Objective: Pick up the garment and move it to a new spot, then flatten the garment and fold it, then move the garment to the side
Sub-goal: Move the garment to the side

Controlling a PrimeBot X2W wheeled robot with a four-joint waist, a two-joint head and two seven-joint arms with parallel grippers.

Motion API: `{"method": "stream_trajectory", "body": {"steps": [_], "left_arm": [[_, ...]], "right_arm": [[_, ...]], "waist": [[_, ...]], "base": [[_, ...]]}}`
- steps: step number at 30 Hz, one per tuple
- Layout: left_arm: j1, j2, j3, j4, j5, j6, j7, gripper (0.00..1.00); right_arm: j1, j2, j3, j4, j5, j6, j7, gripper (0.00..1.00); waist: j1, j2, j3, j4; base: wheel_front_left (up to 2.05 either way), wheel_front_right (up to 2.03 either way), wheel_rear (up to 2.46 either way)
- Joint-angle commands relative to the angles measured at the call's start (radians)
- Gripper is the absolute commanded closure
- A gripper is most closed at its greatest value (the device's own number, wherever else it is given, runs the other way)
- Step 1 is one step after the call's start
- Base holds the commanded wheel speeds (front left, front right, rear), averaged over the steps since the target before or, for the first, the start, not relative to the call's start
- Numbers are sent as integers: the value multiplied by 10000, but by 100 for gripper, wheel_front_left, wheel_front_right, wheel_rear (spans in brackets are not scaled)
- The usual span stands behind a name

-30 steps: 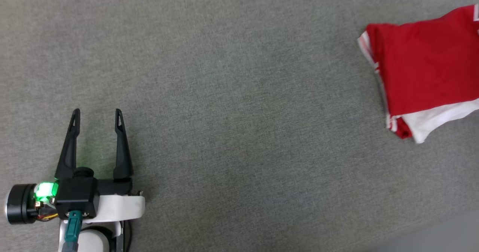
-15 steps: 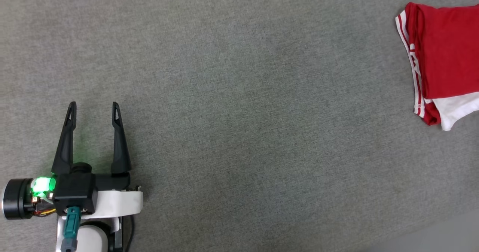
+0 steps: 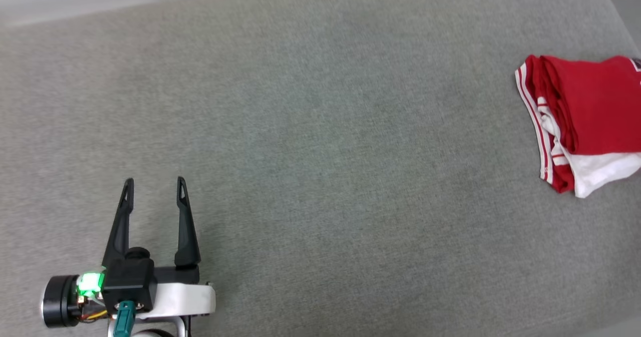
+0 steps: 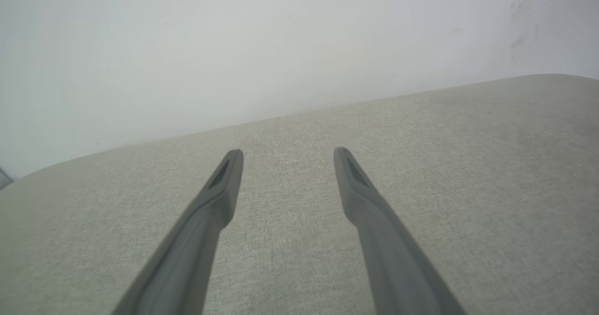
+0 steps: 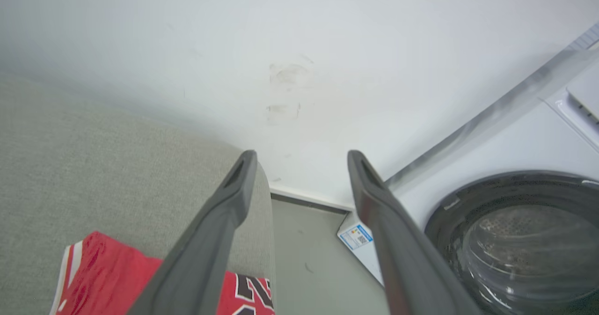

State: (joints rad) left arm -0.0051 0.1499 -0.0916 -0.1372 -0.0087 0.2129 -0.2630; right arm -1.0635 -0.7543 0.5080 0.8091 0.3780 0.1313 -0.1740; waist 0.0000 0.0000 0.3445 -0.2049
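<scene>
Status: red jersey-style T-shirt (image 3: 591, 106) with white short sleeves and red-white striped trim lies folded in a compact stack at the far right end of the grey woven-fabric surface (image 3: 320, 151), close to its edge. One white sleeve pokes out on the near side, and the striped trim runs down the stack's left edge.

Left gripper (image 3: 155, 180), two long dark fingers: spread, nothing between them, well apart from the shirt at the lower left.
Right gripper (image 5: 303, 153): fingers spread too, pinching nothing, with the shirt below and just beside its left finger.

Step, my read: fold done, shirt set at the side, so this is the last step and it's about finished. The right arm has already lifted clear of the top layer. The stack is slightly uneven, but I wouldn't reopen it.

Writing: black white-outlined print shows on the shirt beside the left finger. It is cut off, looks like part of a numeral, not readable whole. Blue-and-white sticker (image 5: 356, 235) on the white washing machine (image 5: 505, 146) has a QR-like square, text too small to read. No brand legible.
</scene>
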Motion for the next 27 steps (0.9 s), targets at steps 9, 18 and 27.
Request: {"method": "stream_trajectory", "body": {"steps": [9, 18, 27], "left_arm": [[682, -217, 2, 82, -72, 56, -22, 0], [1031, -361, -78, 287, -115, -111, -22, 0], [1268, -439, 0, 405, -123, -256, -22, 0]], "right_arm": [[2627, 2471, -3285, -3450, -2321, -11, -896, 0], [6233, 4793, -4519, -6526, -2829, -11, -904, 0], [8729, 6084, -4864, -7165, -2646, -10, -906, 0]], "waist": [[0, 0, -1421, 1041], [0, 0, -2160, 1821], [0, 0, -2590, 2191]], "base": [[0, 0, 0], [0, 0, 0], [0, 0, 0]]}}
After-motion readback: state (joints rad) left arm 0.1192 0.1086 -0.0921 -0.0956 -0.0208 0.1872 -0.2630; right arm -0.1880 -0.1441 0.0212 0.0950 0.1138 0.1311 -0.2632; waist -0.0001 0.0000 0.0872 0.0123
